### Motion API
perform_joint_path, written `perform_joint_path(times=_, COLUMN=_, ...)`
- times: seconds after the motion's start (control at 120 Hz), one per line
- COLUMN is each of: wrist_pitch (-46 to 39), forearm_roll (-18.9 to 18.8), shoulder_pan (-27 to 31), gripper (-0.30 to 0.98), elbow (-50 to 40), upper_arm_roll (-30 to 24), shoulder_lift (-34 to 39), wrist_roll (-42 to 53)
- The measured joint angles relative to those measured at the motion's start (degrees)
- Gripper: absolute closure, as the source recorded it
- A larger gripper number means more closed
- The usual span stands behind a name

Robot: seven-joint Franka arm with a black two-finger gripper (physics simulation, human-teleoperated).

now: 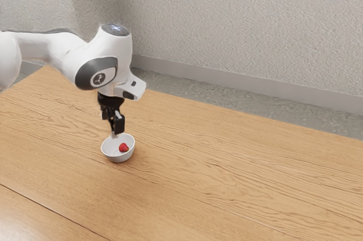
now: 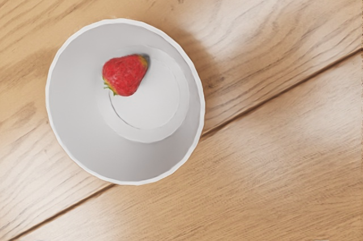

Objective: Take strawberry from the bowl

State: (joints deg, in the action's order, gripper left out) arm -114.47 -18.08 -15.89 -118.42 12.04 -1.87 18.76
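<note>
The black gripper (image 1: 113, 126) is above the far rim of a small white bowl (image 1: 106, 152) in the exterior view, pointing down, its fingers apart and nothing seen between them. A red strawberry (image 1: 123, 147) lies inside the bowl, lower than the fingertips and apart from them. Seen from the hand, the round bowl (image 2: 74, 122) is upright, and the strawberry (image 2: 124, 75) rests on its inner bottom near one side, with a bit of green at one end.
The bowl stands on a wooden table (image 1: 227, 167) with a dark seam running between its boards. Wooden surface extends toward the exterior view's right. A pale wall (image 1: 244, 31) rises beyond the table's far edge.
</note>
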Motion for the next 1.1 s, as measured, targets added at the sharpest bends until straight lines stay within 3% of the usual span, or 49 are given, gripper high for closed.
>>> perform_joint_path(times=0.083, wrist_pitch=-5.4, forearm_roll=6.7, shoulder_pan=3.9, gripper=0.12, elbow=0.9, upper_arm_roll=0.2, shoulder_lift=-5.1, wrist_roll=5.6)
perform_joint_path(times=0.15, wrist_pitch=-8.5, forearm_roll=8.5, shoulder_pan=5.9, gripper=0.14, elbow=0.8, upper_arm_roll=0.3, shoulder_lift=-6.4, wrist_roll=10.1)
perform_joint_path(times=0.367, wrist_pitch=-16.2, forearm_roll=2.1, shoulder_pan=6.8, gripper=0.29, elbow=-2.5, upper_arm_roll=0.1, shoulder_lift=-9.2, wrist_roll=25.2)
perform_joint_path(times=0.583, wrist_pitch=-22.8, forearm_roll=-0.3, shoulder_pan=6.8, gripper=0.43, elbow=-4.4, upper_arm_roll=0.0, shoulder_lift=-10.4, wrist_roll=39.0)
perform_joint_path(times=0.8, wrist_pitch=-26.4, forearm_roll=0.9, shoulder_pan=6.9, gripper=0.49, elbow=-4.5, upper_arm_roll=-0.1, shoulder_lift=-11.9, wrist_roll=49.5)
perform_joint_path(times=1.1, wrist_pitch=-28.2, forearm_roll=4.6, shoulder_pan=7.9, gripper=0.43, elbow=-4.5, upper_arm_roll=-0.1, shoulder_lift=-13.3, wrist_roll=58.9)
